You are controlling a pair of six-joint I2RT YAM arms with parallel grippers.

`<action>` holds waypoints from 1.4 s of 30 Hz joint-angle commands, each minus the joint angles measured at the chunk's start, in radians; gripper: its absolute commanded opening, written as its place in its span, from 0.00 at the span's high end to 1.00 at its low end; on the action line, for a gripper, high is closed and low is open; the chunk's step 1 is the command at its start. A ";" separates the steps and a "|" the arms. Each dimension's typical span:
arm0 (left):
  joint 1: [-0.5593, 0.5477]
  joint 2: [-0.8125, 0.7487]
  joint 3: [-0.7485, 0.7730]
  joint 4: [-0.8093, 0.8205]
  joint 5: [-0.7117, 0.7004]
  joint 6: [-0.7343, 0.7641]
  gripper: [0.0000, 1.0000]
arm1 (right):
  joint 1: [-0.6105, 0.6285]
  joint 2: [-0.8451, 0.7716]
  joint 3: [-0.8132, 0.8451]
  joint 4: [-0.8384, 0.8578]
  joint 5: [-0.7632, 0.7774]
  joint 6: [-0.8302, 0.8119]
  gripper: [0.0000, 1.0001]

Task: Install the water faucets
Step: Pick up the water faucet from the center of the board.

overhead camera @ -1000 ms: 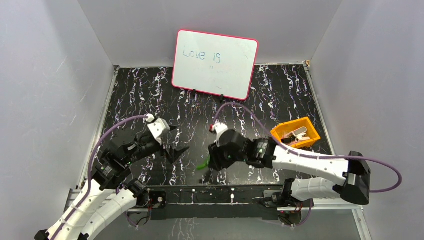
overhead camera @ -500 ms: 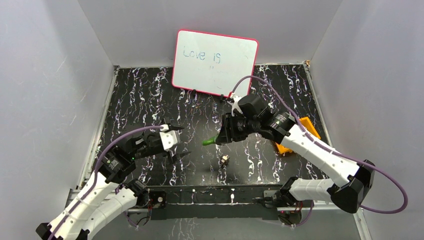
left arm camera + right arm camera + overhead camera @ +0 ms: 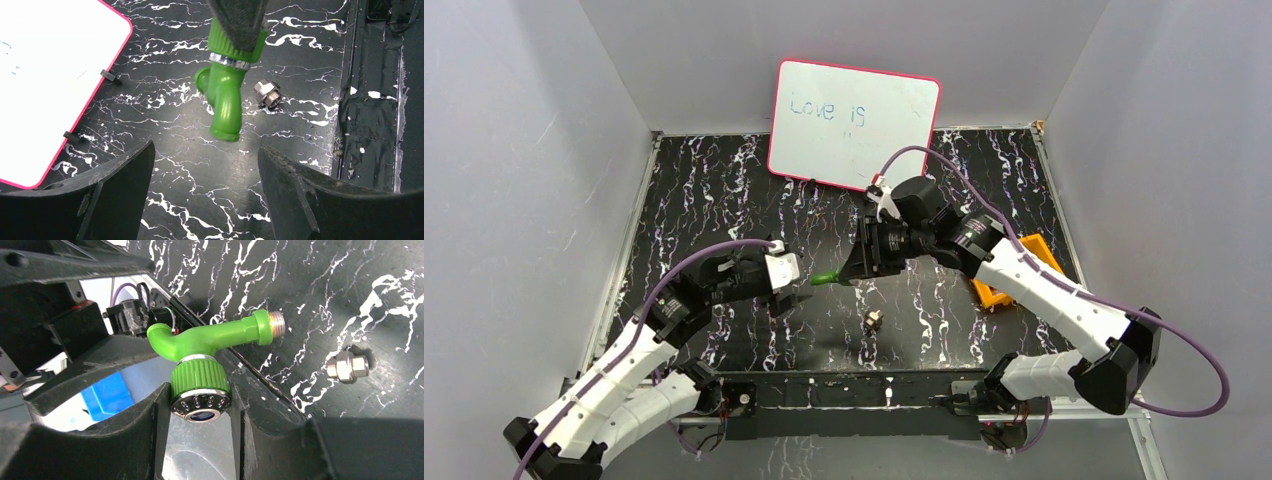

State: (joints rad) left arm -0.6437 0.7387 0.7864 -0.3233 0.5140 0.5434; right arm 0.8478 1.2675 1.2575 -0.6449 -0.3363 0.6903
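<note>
Green tap [image 3: 225,100] gripped by its knob [image 3: 200,399] between right fingers [image 3: 145,440], just ahead of the spread left fingers [image 3: 115,192].

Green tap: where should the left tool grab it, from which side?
Grip the green tap on its spout, coming from the spout end: the right tool holds the knob, the threaded barrel juts sideways, and the spout points at the open left tool.

Green tap [image 3: 223,100], black white-veined table [image 3: 724,190], orange tray [image 3: 1039,252], pink-rimmed whiteboard [image 3: 854,125]
</note>
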 commanded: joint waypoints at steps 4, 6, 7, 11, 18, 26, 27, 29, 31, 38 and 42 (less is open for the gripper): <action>-0.032 0.034 0.042 0.020 -0.014 0.013 0.28 | -0.003 0.043 0.068 0.137 -0.062 0.078 1.00; -0.039 0.049 0.045 0.024 -0.026 0.013 0.30 | -0.003 0.058 0.074 0.142 -0.073 0.082 1.00; -0.044 0.058 0.050 0.026 -0.030 0.013 0.31 | -0.003 0.063 0.073 0.150 -0.079 0.087 1.00; -0.062 0.091 0.065 0.033 -0.057 0.012 0.37 | -0.003 0.083 0.079 0.169 -0.088 0.101 1.00; -0.084 0.125 0.071 0.032 -0.080 0.009 0.58 | -0.003 0.102 0.096 0.181 -0.102 0.105 1.00; -0.089 0.116 0.073 0.037 -0.078 -0.079 1.00 | -0.003 0.042 0.062 0.245 -0.074 0.086 0.87; -0.089 0.110 0.071 0.040 -0.078 -0.103 1.00 | -0.003 0.030 0.054 0.257 -0.071 0.083 0.83; -0.089 0.092 0.068 0.048 -0.085 -0.152 1.00 | -0.003 0.002 0.031 0.295 -0.074 0.066 0.66; -0.089 0.070 0.070 0.059 -0.095 -0.218 1.00 | -0.003 -0.056 -0.010 0.359 -0.051 0.042 0.46; -0.088 -0.033 0.040 0.227 -0.122 -0.578 1.00 | -0.003 -0.312 -0.231 0.657 -0.008 -0.210 0.21; -0.088 -0.050 0.047 0.316 -0.115 -0.801 1.00 | -0.003 -0.465 -0.404 0.923 0.012 -0.357 0.22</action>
State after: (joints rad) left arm -0.7288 0.7132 0.8253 -0.1509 0.3954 0.0200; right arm 0.8455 0.9066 0.9718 -0.0597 -0.3515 0.5285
